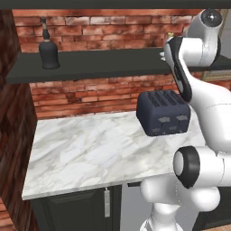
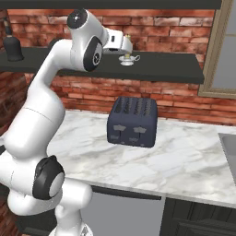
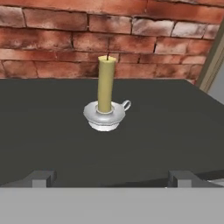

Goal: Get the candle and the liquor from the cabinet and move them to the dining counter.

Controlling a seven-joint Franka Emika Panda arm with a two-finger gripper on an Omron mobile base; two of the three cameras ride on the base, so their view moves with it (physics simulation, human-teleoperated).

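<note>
Both base views look forward and down from behind the arm, left and right, sharing the marble bench point(image 1: 90, 153), the toaster point(image 2: 132, 120) and the cabinet point(image 1: 99, 63) shelf. The hand view sits close, looking down onto that shelf, facing the candle point(image 3: 106, 87) and brick.

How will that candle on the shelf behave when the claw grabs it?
The candle is tall and thin on a small saucer, so a nudge probably tips it. Likely light and stiff. The claw, open and short of it, should close low.
</note>
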